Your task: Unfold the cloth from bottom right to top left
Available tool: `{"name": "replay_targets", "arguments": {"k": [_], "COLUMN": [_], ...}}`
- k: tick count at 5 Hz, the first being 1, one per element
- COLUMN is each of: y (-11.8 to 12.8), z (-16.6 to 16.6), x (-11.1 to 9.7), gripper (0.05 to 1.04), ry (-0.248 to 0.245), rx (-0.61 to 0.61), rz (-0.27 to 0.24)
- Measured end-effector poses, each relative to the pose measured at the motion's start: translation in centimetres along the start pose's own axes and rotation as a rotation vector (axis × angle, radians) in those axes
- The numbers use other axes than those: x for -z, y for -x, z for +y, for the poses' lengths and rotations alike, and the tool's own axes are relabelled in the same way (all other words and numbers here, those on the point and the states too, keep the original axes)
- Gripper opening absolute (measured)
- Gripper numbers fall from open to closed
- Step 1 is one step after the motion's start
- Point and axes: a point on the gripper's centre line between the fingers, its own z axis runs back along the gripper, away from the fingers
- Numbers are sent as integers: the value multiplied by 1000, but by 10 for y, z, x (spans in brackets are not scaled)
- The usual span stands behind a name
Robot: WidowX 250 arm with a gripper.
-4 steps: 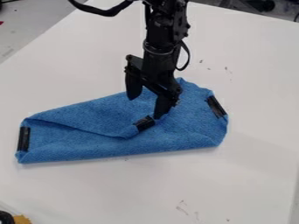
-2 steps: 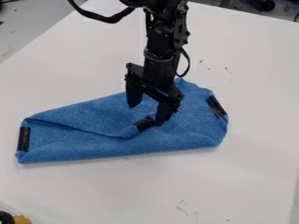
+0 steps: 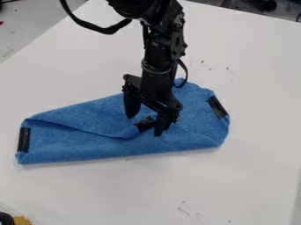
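So the blue cloth is lying on the white counter, still folded over on itself, with one flap's taped corner sitting around the cloth's middle. The robot's hand is pointing down right over that bit of the cloth, fingers spread, one on each side of the corner, though honestly I can't tell if they're touching the fabric. There's also black tape at both ends of the cloth, one strip on my left and another on my right.

White table under blue cloth
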Motion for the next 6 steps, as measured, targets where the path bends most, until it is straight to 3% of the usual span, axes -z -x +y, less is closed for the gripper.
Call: {"name": "replay_targets", "arguments": {"k": [1,3,4,5,6], "y": [1,1,2,5,-8], "z": [-3,1,1,5,17], "x": [5,10,10,8,-11], "gripper": [948,364,167,69,57], "ry": [29,69,71,47,6], "rx": [-3,-1,0,9,66], "rz": [-23,-52,-51,-16,-3]}}
